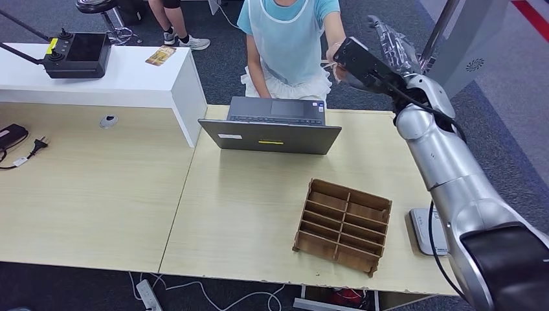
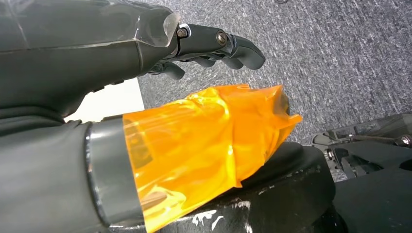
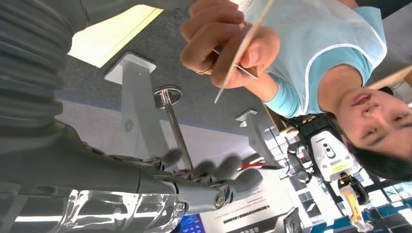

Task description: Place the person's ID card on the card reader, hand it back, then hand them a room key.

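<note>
The ID card (image 3: pixel 240 46) is pinched edge-on in the person's hand (image 3: pixel 221 36), near the right hand (image 3: pixel 214 177), whose spread fingers hold nothing, so I judge this the closing handover; next, those fingers draw back without the card. The left hand (image 2: pixel 209 46) hangs loosely curled over grey carpet. On the pale wooden table (image 1: pixel 252 214) sit a laptop (image 1: pixel 272 126), a wooden divider tray (image 1: pixel 343 223) and a white card reader (image 1: pixel 428 230).

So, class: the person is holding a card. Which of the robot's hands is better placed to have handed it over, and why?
The right hand: it is raised beside the person's hand, which holds the card. The left hand hangs low over the carpet.
</note>
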